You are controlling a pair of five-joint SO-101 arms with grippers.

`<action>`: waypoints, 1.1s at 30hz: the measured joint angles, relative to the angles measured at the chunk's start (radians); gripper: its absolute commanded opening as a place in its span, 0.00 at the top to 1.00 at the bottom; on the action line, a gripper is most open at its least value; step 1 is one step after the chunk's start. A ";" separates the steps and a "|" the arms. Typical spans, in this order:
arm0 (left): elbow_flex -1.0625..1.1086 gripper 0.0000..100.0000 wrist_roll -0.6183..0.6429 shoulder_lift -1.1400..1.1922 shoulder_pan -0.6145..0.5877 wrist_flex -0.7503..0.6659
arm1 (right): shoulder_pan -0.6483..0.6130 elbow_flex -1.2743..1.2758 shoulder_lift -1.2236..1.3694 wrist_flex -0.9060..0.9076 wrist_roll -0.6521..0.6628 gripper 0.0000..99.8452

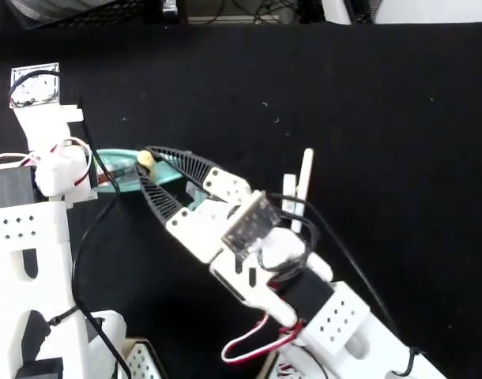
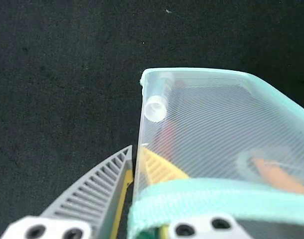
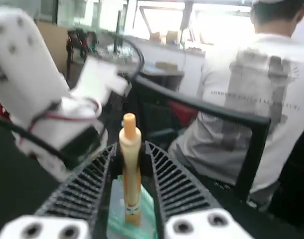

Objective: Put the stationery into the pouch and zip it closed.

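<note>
Black cloth over the table [image 1: 367,95], and the action is all at the pouch [image 2: 217,129]. The left tool [image 2: 137,152] is pinching the pouch's wall at its open end, with one ribbed grey finger outside and a yellow ribbed one showing through the plastic.

Over the mouth comes the right tool [image 3: 130,147]. It is pressed together on a pen [image 3: 129,169], which stands upright with its rounded tip above the fingertips and its lower end inside the teal mouth.

Progress? I'd call it past the middle. A white tube [image 2: 155,107] with a round open end and a reddish piece [image 2: 167,134] already lie inside the pouch. This pen is not yet released. The zip has yet to be closed.

As for materials, the pouch is soft clear plastic with fine diagonal ribbing, edged in woven teal tape, and its corner looks rounded and floppy. The pen is smooth, pale orange and slim. Both tools have flexible, lattice-ribbed fingers tapering to points, black on the right and grey on the left.
</note>
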 measured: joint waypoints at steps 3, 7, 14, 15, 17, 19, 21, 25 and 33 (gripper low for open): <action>0.000 0.97 0.000 0.000 0.000 0.000 | -0.018 0.005 0.000 0.078 0.080 0.93; 0.000 0.97 0.000 0.000 0.000 0.000 | -0.077 -0.043 0.009 0.242 0.130 0.84; 0.000 0.97 0.000 0.000 0.000 0.000 | -0.081 -0.362 0.181 0.562 0.126 0.84; 0.000 0.97 0.000 0.000 0.000 0.000 | -0.081 -0.407 0.203 0.589 0.126 0.84; 0.000 0.97 0.000 0.000 0.000 0.000 | -0.081 -0.486 0.232 0.629 0.126 0.84; 0.000 0.97 0.000 0.000 0.000 0.000 | -0.068 -0.548 0.236 0.666 0.126 0.84; 0.000 0.97 0.000 0.000 0.000 0.000 | -0.026 -0.583 0.219 0.701 0.126 0.84; 0.000 0.97 0.000 0.000 0.000 0.000 | 0.141 -0.592 0.118 0.802 0.127 0.84; 0.006 0.97 0.000 0.000 0.000 -0.002 | 0.586 -0.462 0.106 0.937 -0.057 0.84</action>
